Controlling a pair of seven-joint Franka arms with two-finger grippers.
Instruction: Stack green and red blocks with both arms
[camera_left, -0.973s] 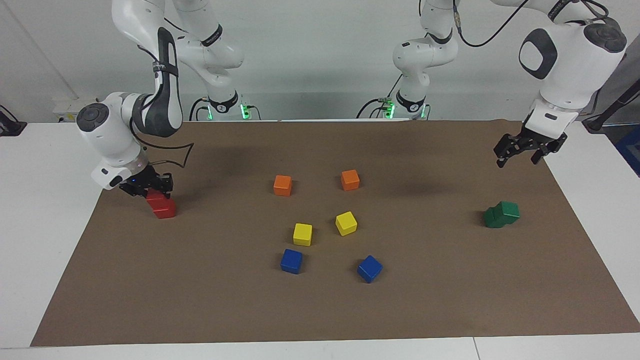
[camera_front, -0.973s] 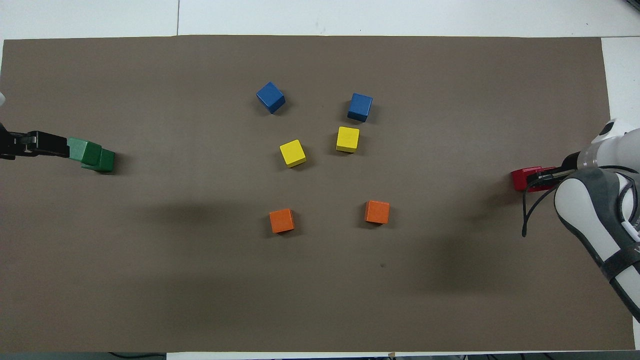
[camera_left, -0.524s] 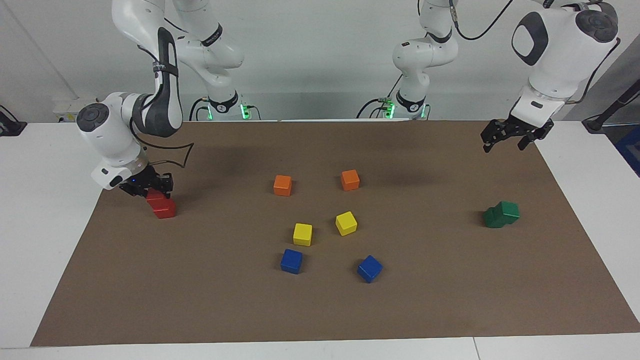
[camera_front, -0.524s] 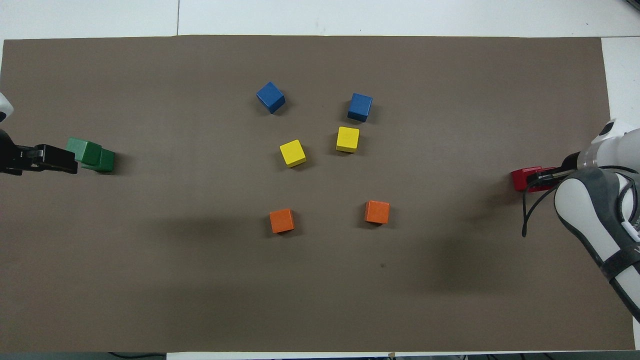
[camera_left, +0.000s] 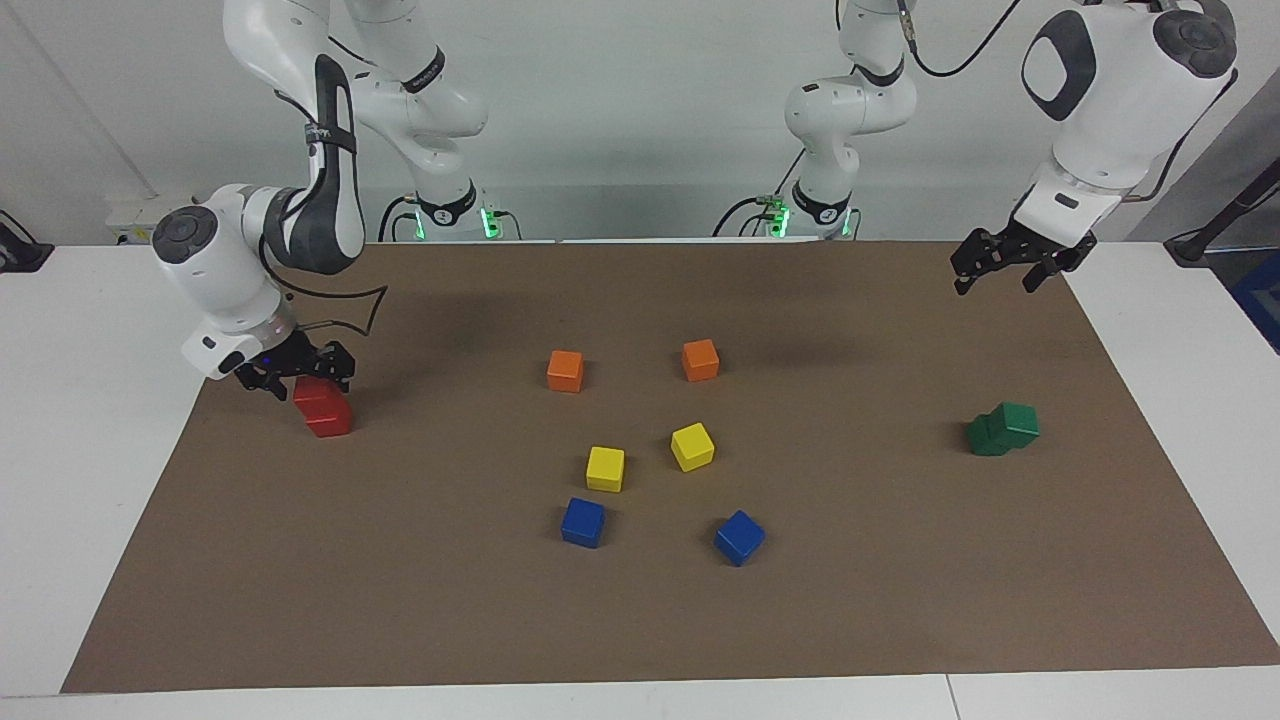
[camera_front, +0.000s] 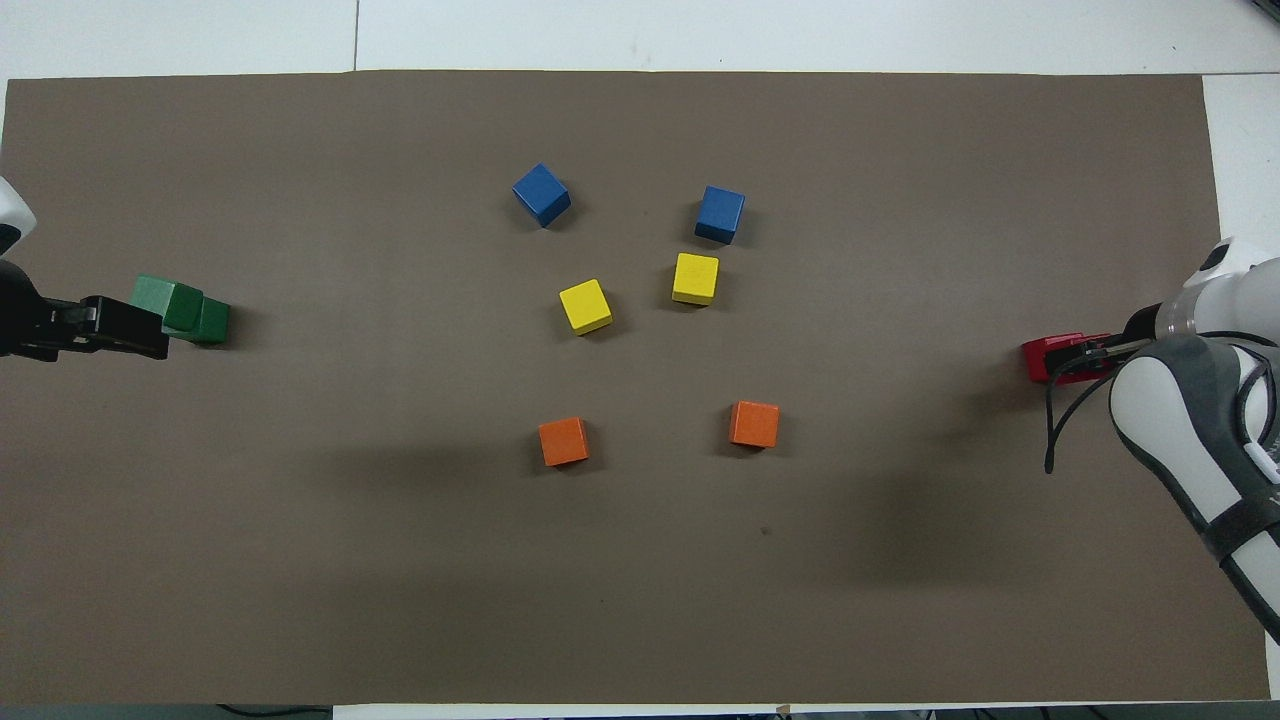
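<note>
Two red blocks (camera_left: 325, 412) stand stacked at the right arm's end of the mat; they also show in the overhead view (camera_front: 1043, 357). My right gripper (camera_left: 296, 381) is low over them, open, its fingers apart on either side of the upper red block. It shows partly in the overhead view (camera_front: 1078, 358). Two green blocks (camera_left: 1003, 429) sit at the left arm's end, the upper one askew on the lower; they also show in the overhead view (camera_front: 185, 310). My left gripper (camera_left: 997, 272) is open and empty, raised well above the mat and clear of them (camera_front: 125, 330).
Two orange cubes (camera_left: 565, 370) (camera_left: 700, 360), two yellow cubes (camera_left: 605, 468) (camera_left: 692, 446) and two blue cubes (camera_left: 583, 522) (camera_left: 739, 537) lie loose in the middle of the brown mat (camera_left: 900, 600). White table borders the mat at both ends.
My right gripper's fingers have spread apart off the upper red block. My left gripper has risen and drawn away from the green blocks, toward the robots.
</note>
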